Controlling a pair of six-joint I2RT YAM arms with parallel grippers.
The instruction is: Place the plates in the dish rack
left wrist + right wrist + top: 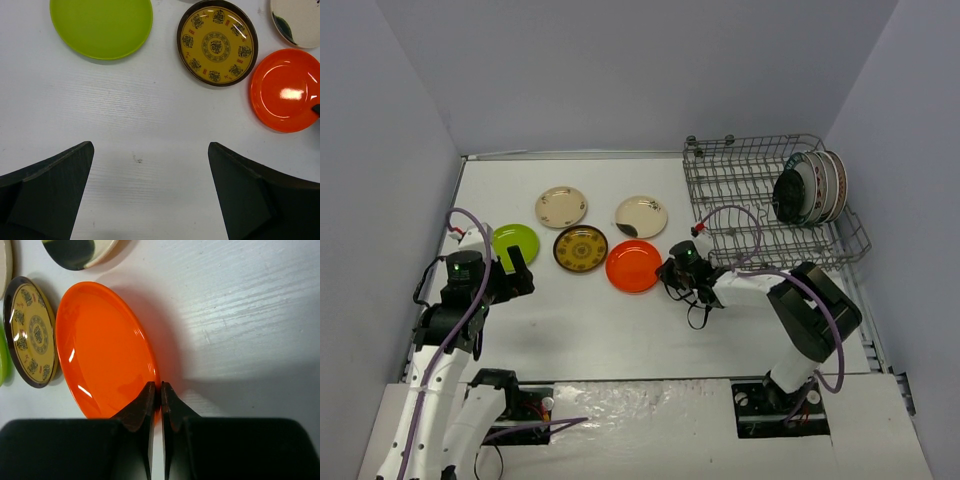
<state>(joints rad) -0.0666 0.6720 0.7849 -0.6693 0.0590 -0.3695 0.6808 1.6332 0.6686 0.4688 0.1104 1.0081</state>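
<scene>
Both close-up and overhead, right gripper (156,387) seemingly pinching orange plate (100,350) rim

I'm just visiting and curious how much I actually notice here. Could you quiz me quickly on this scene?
1. True or false: the right gripper is shut on the rim of the orange plate.
2. How many plates lie outside the dish rack? A three, B five, C eight.
3. Which plate lies nearest the open left gripper?
Key: 1 true; 2 B; 3 the lime-green plate.
</scene>
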